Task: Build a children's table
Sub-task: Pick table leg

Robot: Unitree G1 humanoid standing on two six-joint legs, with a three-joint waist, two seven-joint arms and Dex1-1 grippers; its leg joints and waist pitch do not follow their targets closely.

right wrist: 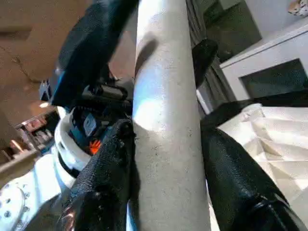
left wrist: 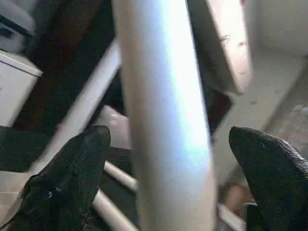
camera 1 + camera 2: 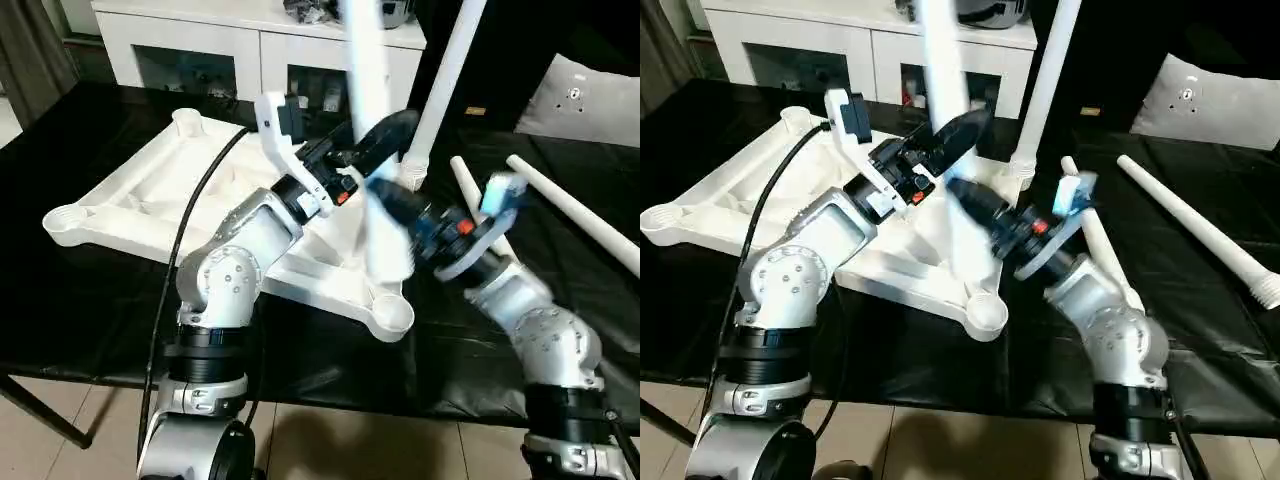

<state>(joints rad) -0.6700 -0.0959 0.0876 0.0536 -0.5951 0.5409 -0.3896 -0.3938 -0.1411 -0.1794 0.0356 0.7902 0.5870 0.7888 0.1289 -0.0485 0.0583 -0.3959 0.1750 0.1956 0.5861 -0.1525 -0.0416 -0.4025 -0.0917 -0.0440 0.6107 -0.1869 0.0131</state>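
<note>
A low desk draped in black sheeting carries the white tabletop, lying upside down with its ribs and corner sockets facing up. Two loose white legs lie on the sheeting to its right, well apart from each other.

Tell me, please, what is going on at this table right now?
The robot is assembling a white children's table. The tabletop lies upside down on the black-covered surface, with one leg already standing in a far corner socket. The right gripper is clamped on another leg, held upright over the tabletop, while the left gripper straddles it with open fingers. Two more legs lie to the right.
</note>
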